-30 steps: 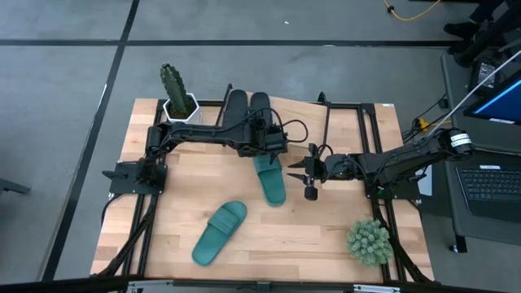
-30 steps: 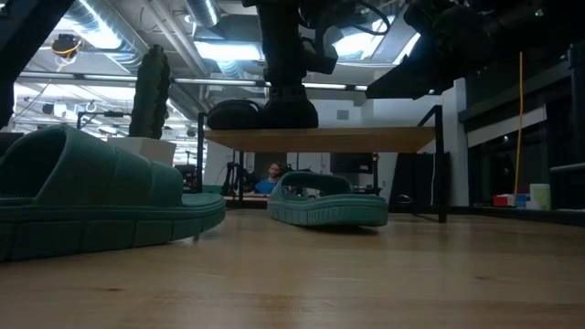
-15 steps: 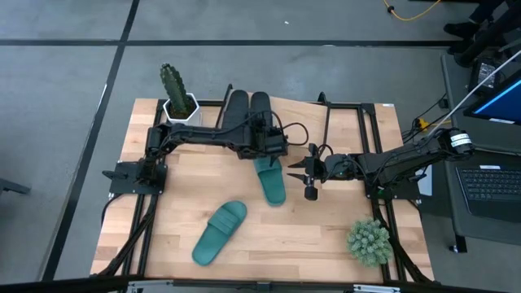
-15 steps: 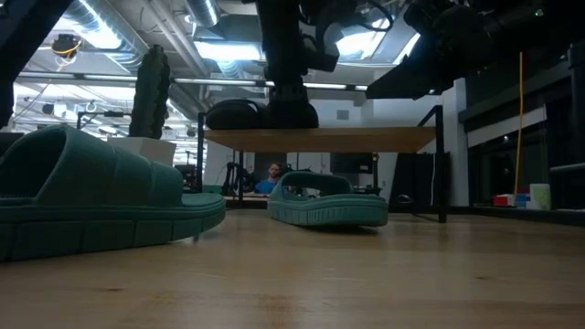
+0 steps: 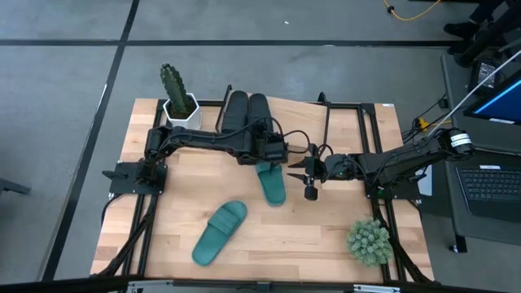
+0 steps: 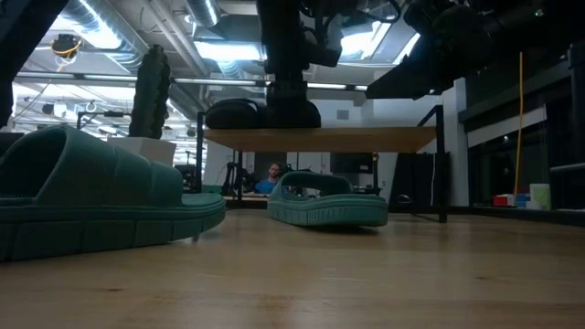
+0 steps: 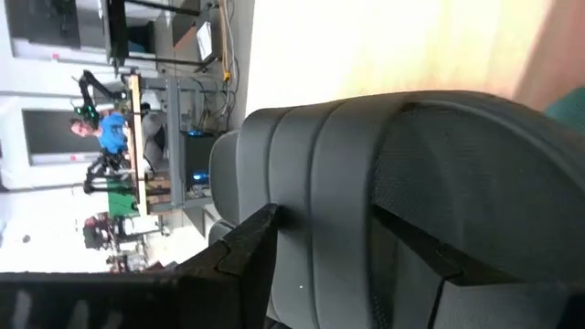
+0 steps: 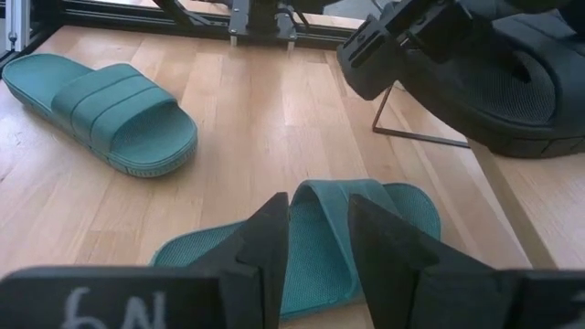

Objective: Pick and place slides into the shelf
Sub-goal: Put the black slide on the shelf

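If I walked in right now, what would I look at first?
Probably the left gripper, reaching over two black slides that sit side by side on the shelf at the back of the table. Next, two teal slides: one lying partly under the shelf's front edge, below the right gripper, which hovers open; the other alone near the front. A cactus stands at the back left corner.
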Tool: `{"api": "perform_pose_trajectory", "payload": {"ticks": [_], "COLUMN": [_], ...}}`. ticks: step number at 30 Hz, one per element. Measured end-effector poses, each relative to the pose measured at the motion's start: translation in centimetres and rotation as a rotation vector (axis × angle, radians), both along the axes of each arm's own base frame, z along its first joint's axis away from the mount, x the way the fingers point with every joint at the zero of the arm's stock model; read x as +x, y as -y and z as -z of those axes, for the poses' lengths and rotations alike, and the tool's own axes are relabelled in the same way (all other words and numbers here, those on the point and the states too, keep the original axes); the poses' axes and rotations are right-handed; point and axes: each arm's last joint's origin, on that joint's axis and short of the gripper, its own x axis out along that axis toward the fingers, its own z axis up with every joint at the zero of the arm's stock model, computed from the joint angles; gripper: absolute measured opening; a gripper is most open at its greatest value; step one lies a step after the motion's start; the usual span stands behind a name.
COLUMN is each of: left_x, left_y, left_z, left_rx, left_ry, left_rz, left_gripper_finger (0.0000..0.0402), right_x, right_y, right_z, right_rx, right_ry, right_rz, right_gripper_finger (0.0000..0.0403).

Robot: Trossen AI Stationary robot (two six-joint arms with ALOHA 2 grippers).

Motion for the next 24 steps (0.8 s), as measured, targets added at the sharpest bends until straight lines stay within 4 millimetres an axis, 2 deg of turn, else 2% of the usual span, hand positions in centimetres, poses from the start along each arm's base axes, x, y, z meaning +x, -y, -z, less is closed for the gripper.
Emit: {"api": "perform_pose_trajectory", "payload": {"ticks": [17,24], "left_x": [-0.3,-1.0], "left_y": [1.2,1.4], "left_z": [-1.5,-1.2], "left_rx": [0.044,0.041], "left_ry": [0.002,-0.074], "left_rz": [0.024,0.017], "left_gripper_finger": [0.0154,0.0154], "right_x": [0.0,0.0], "right_y": [0.0,0.0], "right_z": [0.0,0.0], "right_rx": [0.000,0.000], "right_ry": [0.001,0.000], "right_rz": [0.000,0.000], "right_gripper_finger": [0.0116,0.0116]}}
